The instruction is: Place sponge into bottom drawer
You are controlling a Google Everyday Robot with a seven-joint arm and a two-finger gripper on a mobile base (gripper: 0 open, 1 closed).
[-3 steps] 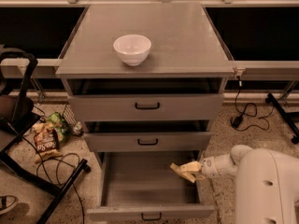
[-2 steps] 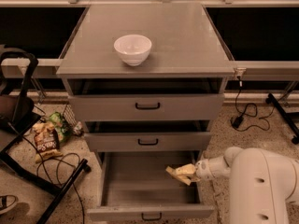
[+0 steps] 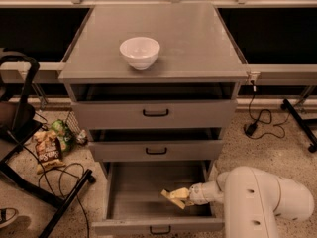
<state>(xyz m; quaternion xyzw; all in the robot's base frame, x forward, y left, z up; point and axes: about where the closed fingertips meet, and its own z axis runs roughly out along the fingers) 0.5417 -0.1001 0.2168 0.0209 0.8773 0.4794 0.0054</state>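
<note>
The bottom drawer (image 3: 148,226) is pulled open, with its grey front and black handle at the lower edge of the view. My gripper (image 3: 173,197) reaches in from the right and sits low inside the drawer, near its right side and towards the front. Its tip shows as a pale yellow shape. I cannot make out the sponge apart from the gripper; no dark green layer shows. My white arm (image 3: 262,202) fills the lower right.
A white bowl (image 3: 140,52) stands on the cabinet top (image 3: 198,38). The two shallower drawers (image 3: 156,113) are slightly open above the bottom one. A snack bag (image 3: 47,148), cables and a black stand (image 3: 22,133) lie on the floor at left.
My gripper has moved left and down, deeper into the open bottom drawer. The drawers and bowl have not moved.
</note>
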